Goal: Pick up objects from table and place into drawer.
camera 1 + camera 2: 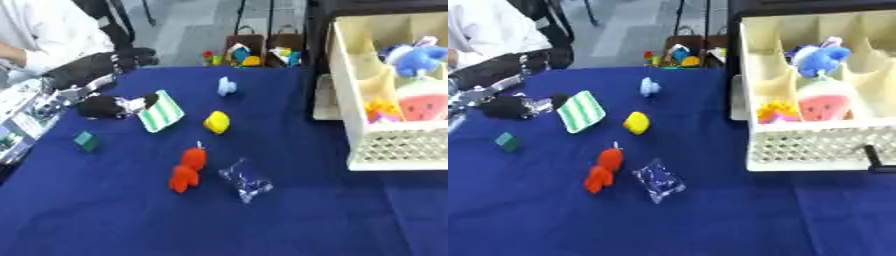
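My left hand (107, 106) comes in from the left, its black fingers curled by the far left corner of a green-and-white striped pouch (163, 112), which stands tilted on the blue table (105, 215). Loose on the cloth lie a small green block (86, 141), a yellow toy (216, 121), a pale blue toy (227, 86), a red-orange toy (187, 170) and a clear packet (246, 181). The cream drawer (815, 145) stands open at the right, holding a blue plush (824, 59), a watermelon toy (826, 106) and a small orange thing (776, 110). My right hand does not show.
A dark handle (874, 159) sticks out at the drawer's front right. My left arm reaches in over the table's left edge. Bags with coloured toys (254, 52) stand on the floor beyond the far edge. A person in white (39, 30) sits at the far left.
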Tool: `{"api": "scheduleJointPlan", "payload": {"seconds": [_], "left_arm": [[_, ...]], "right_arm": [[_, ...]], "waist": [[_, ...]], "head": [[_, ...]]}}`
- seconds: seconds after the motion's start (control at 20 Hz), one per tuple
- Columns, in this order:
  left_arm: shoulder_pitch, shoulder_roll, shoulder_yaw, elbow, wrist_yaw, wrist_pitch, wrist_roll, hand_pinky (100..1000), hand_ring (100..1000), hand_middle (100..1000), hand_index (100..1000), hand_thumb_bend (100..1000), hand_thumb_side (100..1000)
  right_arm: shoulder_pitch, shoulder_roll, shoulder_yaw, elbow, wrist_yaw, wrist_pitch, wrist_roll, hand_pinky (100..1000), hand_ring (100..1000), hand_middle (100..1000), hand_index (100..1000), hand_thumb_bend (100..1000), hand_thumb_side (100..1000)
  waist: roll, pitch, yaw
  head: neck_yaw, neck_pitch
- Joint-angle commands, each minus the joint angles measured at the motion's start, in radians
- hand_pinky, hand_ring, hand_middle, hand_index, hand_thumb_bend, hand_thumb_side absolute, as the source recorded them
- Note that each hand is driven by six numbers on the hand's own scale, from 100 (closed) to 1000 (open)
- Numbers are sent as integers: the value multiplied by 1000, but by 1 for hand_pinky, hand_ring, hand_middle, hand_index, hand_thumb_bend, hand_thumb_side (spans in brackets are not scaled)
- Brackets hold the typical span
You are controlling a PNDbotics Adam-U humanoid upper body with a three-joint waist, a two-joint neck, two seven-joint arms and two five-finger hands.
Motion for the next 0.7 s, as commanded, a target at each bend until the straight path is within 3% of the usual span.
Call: {"api": "scheduleJointPlan", "payload": {"seconds": [0.05, 0.7], "left_arm": [[-22, 11, 3, 9, -16, -4, -10, 1000, 1000, 1000, 1000, 344, 1000], [-23, -23, -15, 46, -58, -23, -58, 1000, 1000, 991, 1000, 362, 1000]], "right_arm": [[-18, -17, -3, -13, -6, -10, -4, 667, 664, 616, 756, 100, 900], [-22, -13, -5, -13, 1, -11, -9, 669, 665, 611, 755, 100, 900]], "waist": [[-1, -9, -4], [-1, 15, -12]], "head": [[9, -20], [23, -36]]}}
